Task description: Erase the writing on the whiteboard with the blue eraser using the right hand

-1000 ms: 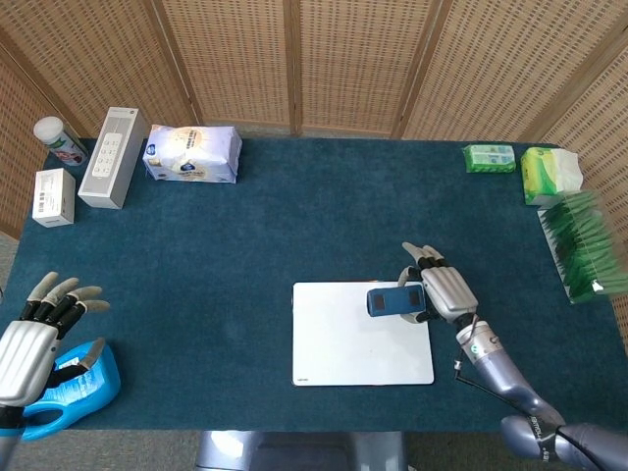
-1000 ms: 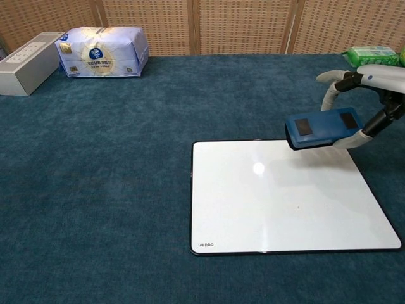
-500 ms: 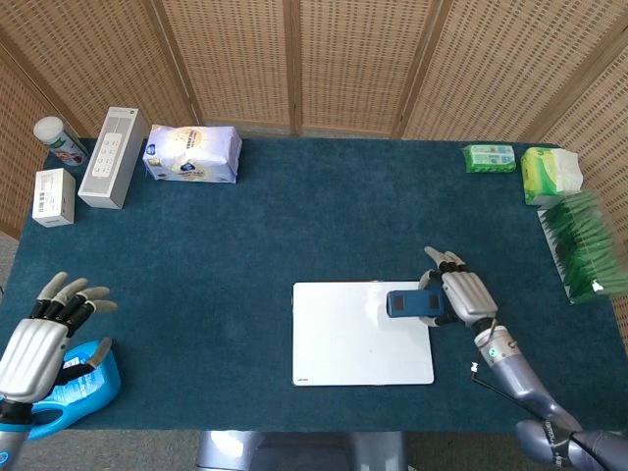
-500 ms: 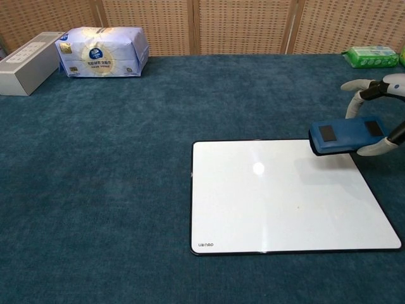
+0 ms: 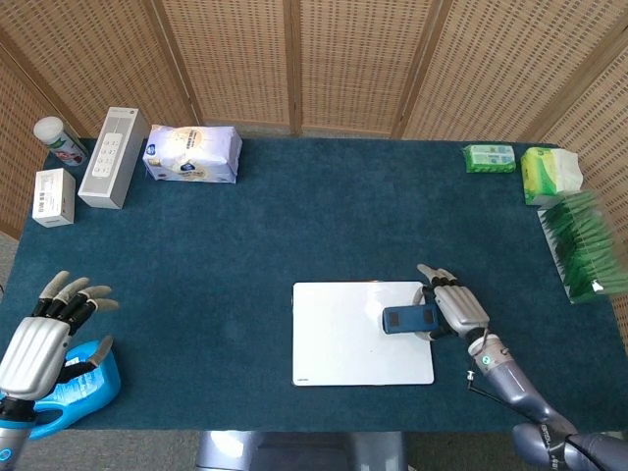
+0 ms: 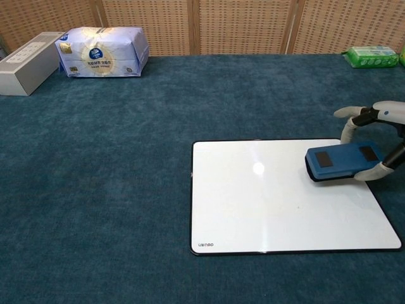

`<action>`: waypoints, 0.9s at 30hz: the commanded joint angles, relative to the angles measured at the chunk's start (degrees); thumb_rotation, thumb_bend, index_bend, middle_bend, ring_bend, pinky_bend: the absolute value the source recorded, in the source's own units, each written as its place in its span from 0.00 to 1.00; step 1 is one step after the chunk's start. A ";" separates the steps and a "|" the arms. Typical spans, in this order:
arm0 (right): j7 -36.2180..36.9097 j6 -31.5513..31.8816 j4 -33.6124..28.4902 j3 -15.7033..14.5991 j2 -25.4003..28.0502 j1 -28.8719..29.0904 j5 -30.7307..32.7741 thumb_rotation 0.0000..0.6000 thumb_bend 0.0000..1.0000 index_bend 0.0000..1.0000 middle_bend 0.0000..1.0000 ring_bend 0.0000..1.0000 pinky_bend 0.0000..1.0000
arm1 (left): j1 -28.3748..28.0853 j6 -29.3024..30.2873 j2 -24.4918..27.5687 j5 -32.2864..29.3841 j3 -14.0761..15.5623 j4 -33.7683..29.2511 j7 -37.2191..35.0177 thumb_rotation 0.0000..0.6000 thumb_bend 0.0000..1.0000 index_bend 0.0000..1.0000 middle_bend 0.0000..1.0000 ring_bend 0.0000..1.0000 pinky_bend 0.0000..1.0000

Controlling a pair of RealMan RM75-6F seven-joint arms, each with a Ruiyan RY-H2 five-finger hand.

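Head view: the whiteboard (image 5: 362, 334) lay flat on the blue tabletop (image 5: 294, 226). The right hand (image 5: 453, 309) sat at the whiteboard's right edge, its fingers (image 5: 433, 276) grasping the blue eraser (image 5: 409, 319) over the board's right portion. The left hand (image 5: 44, 329) was well apart to the whiteboard's left, fingers released and spread, holding nothing, beside a blue bottle (image 5: 74, 388). A white tissue pack (image 5: 192, 154) and a grey box (image 5: 114, 157) stood far behind the whiteboard, to its left.

Chest view: the blue eraser (image 6: 342, 163) rested over the whiteboard (image 6: 278, 202) near its right edge, held by the right hand (image 6: 380, 136). No writing could be made out on the whiteboard's surface. Contact between eraser and whiteboard could not be confirmed.
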 commanded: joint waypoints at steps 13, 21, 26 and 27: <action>-0.40 -1.36 -0.15 -0.07 1.16 0.24 0.81 1.00 0.20 0.33 0.00 0.00 0.00 | -0.50 -0.50 0.01 -0.34 -0.14 0.09 0.08 1.00 0.43 0.34 0.28 0.17 0.00; 0.84 -0.67 0.34 -0.11 0.73 -0.31 -0.19 1.00 0.21 0.36 0.00 0.00 0.00 | -0.46 -0.29 0.40 -0.53 -0.13 -0.08 0.06 1.00 0.43 0.34 0.28 0.17 0.00; -0.34 0.41 -0.76 -0.70 1.12 -1.09 -0.42 1.00 0.21 0.34 0.00 0.00 0.00 | -0.73 -0.50 0.41 -0.36 -0.17 -0.03 -0.11 1.00 0.43 0.34 0.28 0.17 0.00; -0.62 0.66 -0.96 -0.72 1.11 -1.22 -0.36 1.00 0.21 0.33 0.00 0.00 0.00 | -0.78 -0.55 0.39 -0.33 -0.17 -0.02 -0.12 1.00 0.43 0.34 0.28 0.17 0.00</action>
